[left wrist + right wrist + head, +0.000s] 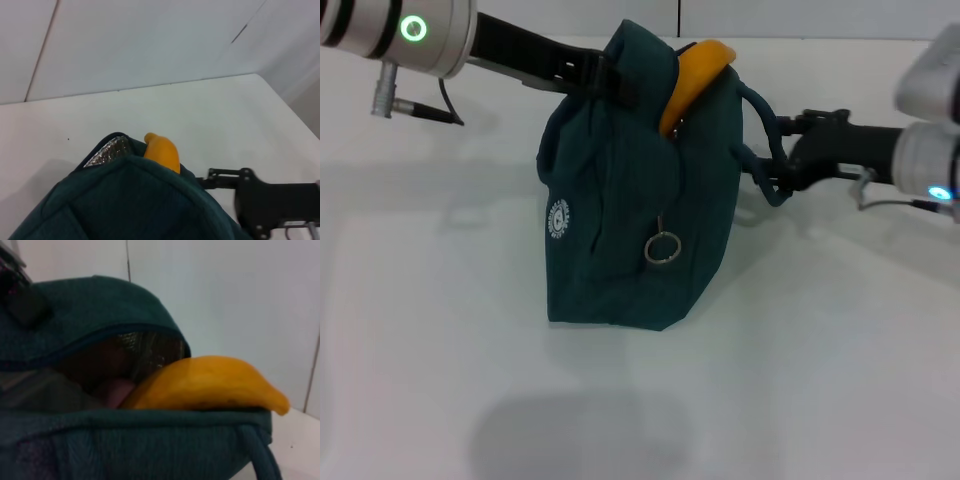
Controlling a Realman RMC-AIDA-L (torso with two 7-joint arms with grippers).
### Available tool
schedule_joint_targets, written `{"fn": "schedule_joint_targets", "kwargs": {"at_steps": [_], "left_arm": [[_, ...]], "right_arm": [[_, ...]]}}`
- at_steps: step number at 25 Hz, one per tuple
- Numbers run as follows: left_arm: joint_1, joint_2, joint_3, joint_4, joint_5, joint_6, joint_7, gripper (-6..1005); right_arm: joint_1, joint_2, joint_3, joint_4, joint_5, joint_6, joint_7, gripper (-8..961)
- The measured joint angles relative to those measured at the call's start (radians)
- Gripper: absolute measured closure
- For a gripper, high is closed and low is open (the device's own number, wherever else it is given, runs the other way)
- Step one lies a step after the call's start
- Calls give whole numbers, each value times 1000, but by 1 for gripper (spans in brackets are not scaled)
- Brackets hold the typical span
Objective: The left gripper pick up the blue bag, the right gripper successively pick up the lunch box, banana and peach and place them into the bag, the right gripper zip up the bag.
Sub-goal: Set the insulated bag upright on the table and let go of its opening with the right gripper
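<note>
the blue bag (630,200) is being held upright on the white table (840,380), its base resting on the surface and its metal ring zipper pull (662,247) hanging on the side facing the head camera, with the small white round logo (558,219) to the left of it. the top back edge of the bag is being gripped by the left gripper (605,75), which is reaching in from the upper left; its fingers are being seen pinched on the fabric at the bag's rim. the banana (692,78) is being carried inside the bag, with its upper end sticking up and out of the open mouth near the top. in the right wrist view the banana (210,385) is being shown lying across the opening, the silver lining (150,347) is being seen behind it, and a pink rounded shape, probably the peach (117,390), is being made out deeper inside. the right gripper (770,165) is being held just beside the bag's right side, at one of the rope-like handles (765,130); its fingers are spread. in the left wrist view the right gripper (212,179) is being seen close to the bag (125,200), just beyond the banana's tip (161,150).
</note>
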Motion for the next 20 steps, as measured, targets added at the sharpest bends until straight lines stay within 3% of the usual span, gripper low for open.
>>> {"fn": "schedule_joint_targets", "kwargs": {"at_steps": [5, 8, 15, 20], "left_arm": [[-8, -7, 0, 0, 0, 0, 4, 964], [-11, -10, 0, 0, 0, -2, 4, 964], [22, -7, 0, 0, -19, -2, 5, 964], [45, -1, 0, 0, -32, 0, 16, 964]], "right_arm": [[153, 7, -16, 157, 4, 84, -5, 273], [194, 8, -44, 181, 8, 185, -5, 275], [185, 8, -63, 108, 6, 406, -9, 281], [99, 8, -65, -36, 8, 479, -31, 284]]}}
